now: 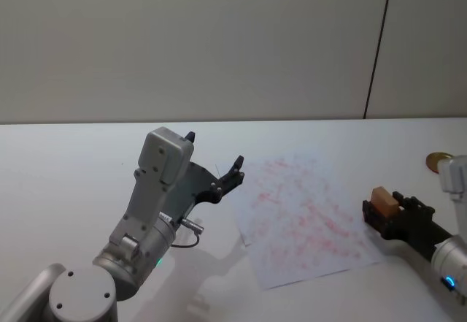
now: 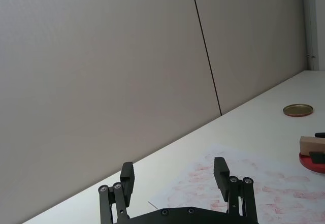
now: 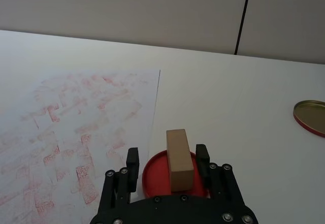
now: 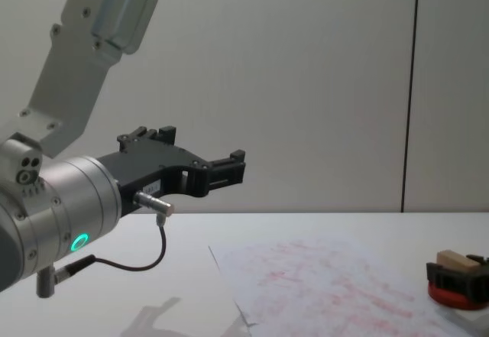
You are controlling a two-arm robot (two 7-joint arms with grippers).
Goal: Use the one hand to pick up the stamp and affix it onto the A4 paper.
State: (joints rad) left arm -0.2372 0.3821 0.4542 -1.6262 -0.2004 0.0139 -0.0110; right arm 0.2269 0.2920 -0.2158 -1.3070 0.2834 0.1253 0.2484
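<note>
1. Left arm [image 4: 65,199]: the silver cylindrical body with a lit green ring sits closest to the chest camera. It is raised above the left half of the table [image 1: 66,161].
2. Left gripper [image 2: 174,176]: held in the air left of the sheet and clear of the table. The fingers are spread wide with nothing between them.
3. Right gripper [image 3: 167,157]: black, with blocky fingers, low over the table at the right side. The fingers are parted and straddle the stamp [image 3: 179,155]. One finger [image 3: 133,164] stands clear of the block with a visible gap. The other lies just beside it, and contact cannot be confirmed.
4. Stamp, appearance: a small rectangular block of light tan wood, with plain faces and square edges.
5. Stamp, location: it rests on the red round ink pad [image 3: 152,176], which sits on the table just beside the right edge of the A4 paper [image 1: 306,223].
6. Stamp, orientation: it lies with its long axis about level with the table, parallel to the right gripper's fingers and pointing out ahead of them. The right wrist view shows its top face and its near end face.
7. A4 paper: a white sheet lying flat at mid-table, skewed to the table edge and covered with faint red-pink rectangular marks.
8. Other: a gold round lid [image 3: 311,115] lies on the table beyond the ink pad, well apart from the sheet.
</note>
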